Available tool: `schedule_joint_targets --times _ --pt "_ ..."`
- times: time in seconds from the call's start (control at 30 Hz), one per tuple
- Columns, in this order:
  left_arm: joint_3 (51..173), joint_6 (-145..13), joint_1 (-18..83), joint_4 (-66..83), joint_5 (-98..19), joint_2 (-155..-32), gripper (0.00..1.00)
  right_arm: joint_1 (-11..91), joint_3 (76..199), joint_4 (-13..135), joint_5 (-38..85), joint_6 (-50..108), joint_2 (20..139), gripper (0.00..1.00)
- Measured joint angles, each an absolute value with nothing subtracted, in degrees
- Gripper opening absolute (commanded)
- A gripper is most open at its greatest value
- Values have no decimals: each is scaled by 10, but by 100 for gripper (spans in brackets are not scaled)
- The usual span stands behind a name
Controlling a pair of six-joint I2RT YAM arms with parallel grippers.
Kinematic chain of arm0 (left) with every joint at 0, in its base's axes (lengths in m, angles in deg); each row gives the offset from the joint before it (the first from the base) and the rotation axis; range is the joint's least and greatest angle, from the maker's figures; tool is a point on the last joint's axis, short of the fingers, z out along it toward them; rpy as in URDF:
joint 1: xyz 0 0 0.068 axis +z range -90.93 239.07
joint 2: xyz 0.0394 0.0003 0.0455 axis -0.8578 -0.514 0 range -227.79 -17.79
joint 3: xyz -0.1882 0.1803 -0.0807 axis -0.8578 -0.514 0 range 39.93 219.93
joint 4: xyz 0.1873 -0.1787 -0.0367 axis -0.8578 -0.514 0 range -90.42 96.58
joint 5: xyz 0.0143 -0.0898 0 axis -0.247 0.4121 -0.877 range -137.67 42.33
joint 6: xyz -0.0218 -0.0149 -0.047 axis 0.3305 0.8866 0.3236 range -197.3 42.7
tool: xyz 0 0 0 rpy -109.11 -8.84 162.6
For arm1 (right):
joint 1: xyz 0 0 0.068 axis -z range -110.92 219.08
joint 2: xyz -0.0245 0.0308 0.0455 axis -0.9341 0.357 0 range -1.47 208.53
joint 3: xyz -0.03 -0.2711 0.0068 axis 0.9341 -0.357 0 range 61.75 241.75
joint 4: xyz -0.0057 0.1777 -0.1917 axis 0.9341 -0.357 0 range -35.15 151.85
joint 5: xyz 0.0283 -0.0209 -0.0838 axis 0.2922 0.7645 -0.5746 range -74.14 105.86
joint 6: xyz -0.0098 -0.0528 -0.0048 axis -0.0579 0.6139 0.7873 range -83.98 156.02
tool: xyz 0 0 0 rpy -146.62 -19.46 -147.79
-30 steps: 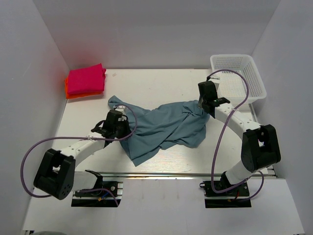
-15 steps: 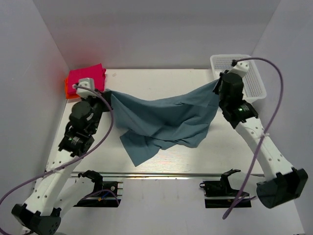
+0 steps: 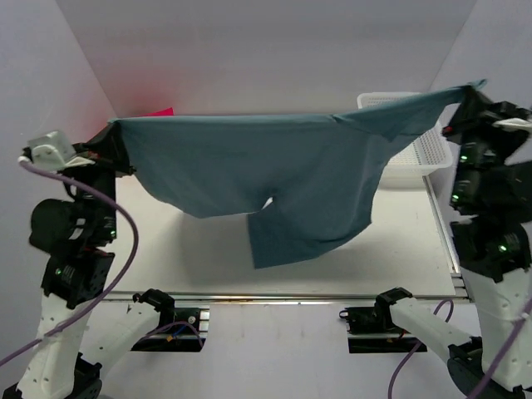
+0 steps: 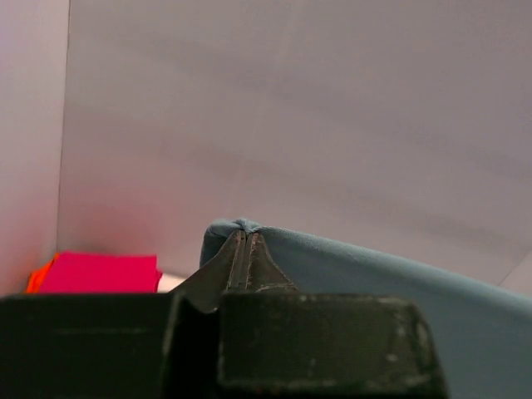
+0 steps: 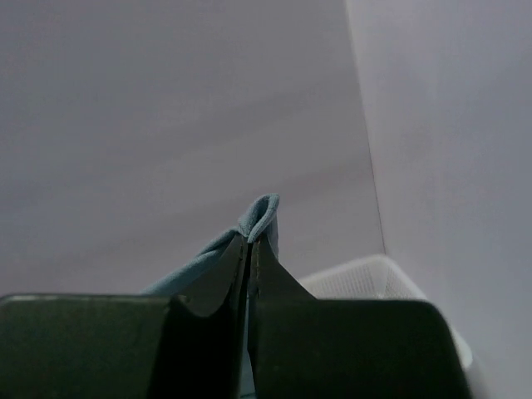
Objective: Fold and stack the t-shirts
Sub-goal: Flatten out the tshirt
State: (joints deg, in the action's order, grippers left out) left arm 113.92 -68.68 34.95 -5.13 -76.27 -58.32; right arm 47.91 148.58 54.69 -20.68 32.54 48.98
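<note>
The teal-blue t-shirt (image 3: 283, 170) hangs stretched in the air between both arms, high above the table, its lower part drooping. My left gripper (image 3: 114, 126) is shut on its left corner, seen pinched in the left wrist view (image 4: 243, 233). My right gripper (image 3: 474, 90) is shut on its right corner, seen pinched in the right wrist view (image 5: 253, 237). The folded magenta-pink t-shirt (image 4: 100, 273) lies on the orange-red t-shirt (image 4: 40, 274) at the back left; in the top view only a pink sliver (image 3: 160, 111) shows above the teal shirt.
A white mesh basket (image 3: 416, 154) stands at the back right, partly behind the raised shirt; it also shows in the right wrist view (image 5: 366, 278). The white table (image 3: 191, 249) lies below, walled on three sides.
Both arms have risen and spread apart, lifting the teal-blue t-shirt from the table until it hangs stretched in the air. It now hides most of the pink and orange stack.
</note>
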Motion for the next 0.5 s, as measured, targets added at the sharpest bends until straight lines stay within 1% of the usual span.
schedule_joint_targets --times 0.17,0.37,0.5 --pt "1196 -707 351 -64 -694 -550 0 478 1594 516 -166 350 480 0" --pt "1270 -714 356 -73 -589 -505 0 478 1740 458 -71 354 471 0" --pt "1325 -715 357 -85 -534 -502 0 479 1788 451 -24 355 443 0"
